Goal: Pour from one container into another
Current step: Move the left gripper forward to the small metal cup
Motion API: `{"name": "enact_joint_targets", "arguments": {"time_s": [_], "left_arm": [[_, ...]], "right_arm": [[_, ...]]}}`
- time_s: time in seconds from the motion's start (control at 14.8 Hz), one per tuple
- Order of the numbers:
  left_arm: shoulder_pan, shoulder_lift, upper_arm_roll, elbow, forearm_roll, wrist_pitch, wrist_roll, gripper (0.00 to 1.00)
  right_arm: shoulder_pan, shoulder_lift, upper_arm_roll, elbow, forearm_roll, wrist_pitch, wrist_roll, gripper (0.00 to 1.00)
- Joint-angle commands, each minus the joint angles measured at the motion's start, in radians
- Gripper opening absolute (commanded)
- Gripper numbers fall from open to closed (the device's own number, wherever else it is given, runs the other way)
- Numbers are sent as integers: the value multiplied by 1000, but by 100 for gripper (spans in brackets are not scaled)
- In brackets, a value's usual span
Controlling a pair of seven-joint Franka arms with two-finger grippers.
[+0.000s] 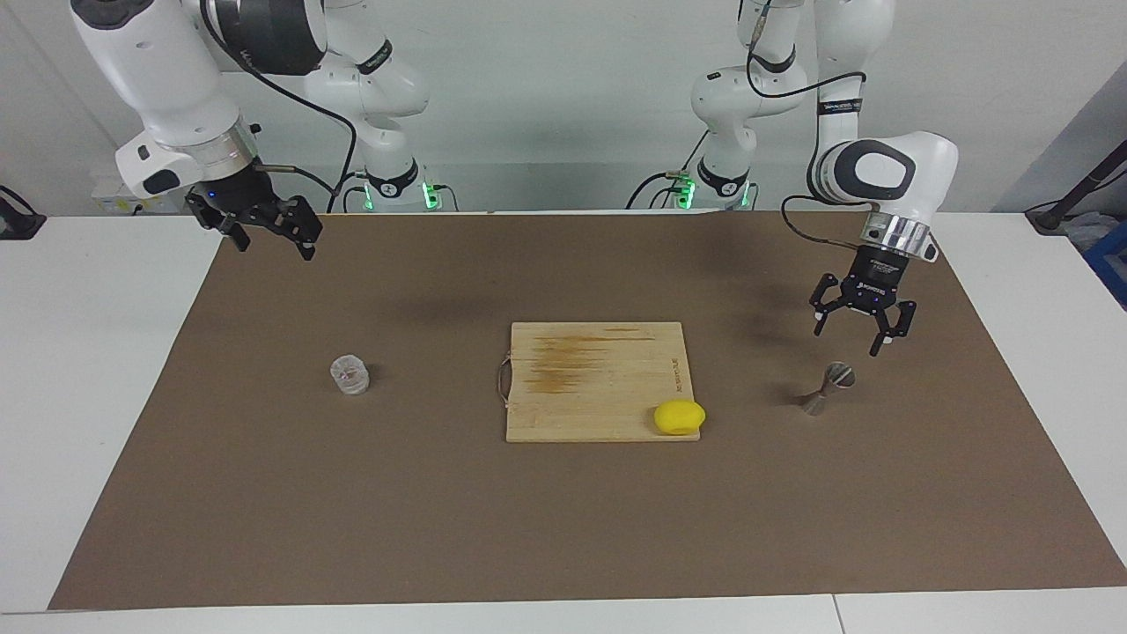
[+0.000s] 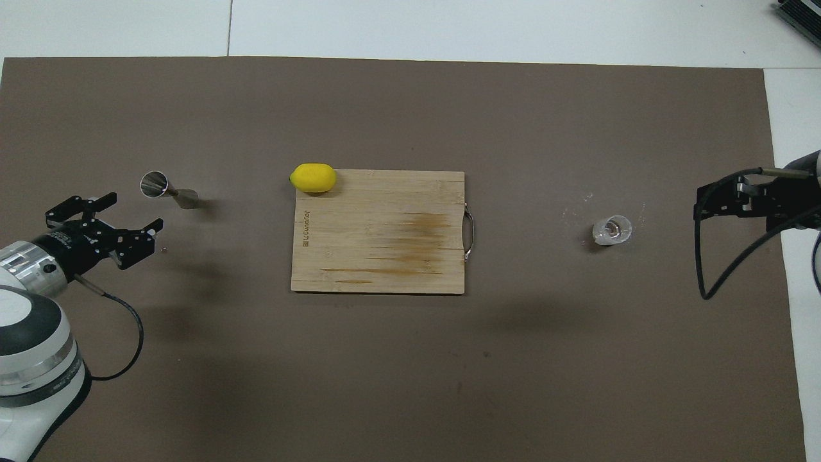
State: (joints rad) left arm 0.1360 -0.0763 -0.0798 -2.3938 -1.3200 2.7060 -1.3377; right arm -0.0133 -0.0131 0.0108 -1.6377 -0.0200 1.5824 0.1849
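Note:
The clear ribbed glass cup [image 1: 350,374] [image 2: 612,230] stands on the brown mat toward the right arm's end of the table. The grey hourglass-shaped metal jigger [image 1: 828,387] [image 2: 168,191] stands on the mat toward the left arm's end. My left gripper [image 1: 846,342] [image 2: 136,210] hangs open and empty in the air over the mat, just beside the jigger and not touching it. My right gripper [image 1: 274,250] [image 2: 702,204] waits open and empty, raised over the mat's edge, well apart from the glass cup.
A wooden cutting board [image 1: 581,379] [image 2: 378,237] lies mid-table between the two containers. A yellow lemon [image 1: 679,416] [image 2: 313,178] sits at the board's corner on the jigger's side. The brown mat [image 1: 563,528] covers most of the white table.

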Motion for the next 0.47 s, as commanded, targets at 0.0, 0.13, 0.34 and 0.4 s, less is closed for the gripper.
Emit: {"name": "enact_joint_targets", "arguments": {"time_s": [0.0, 0.13, 0.34, 0.4], "left_arm": [[16, 7, 9, 21, -152, -69, 202, 99], [11, 26, 9, 19, -276, -75, 311, 99], [19, 65, 11, 36, -350, -74, 356, 99], [22, 93, 11, 63, -360, -75, 361, 99]], "right_arm": [[-5, -24, 1, -31, 17, 28, -1, 100], [-7, -24, 1, -33, 17, 28, -1, 100], [-7, -24, 1, -33, 17, 28, -2, 100], [-7, -24, 1, -31, 17, 28, -2, 100]]}}
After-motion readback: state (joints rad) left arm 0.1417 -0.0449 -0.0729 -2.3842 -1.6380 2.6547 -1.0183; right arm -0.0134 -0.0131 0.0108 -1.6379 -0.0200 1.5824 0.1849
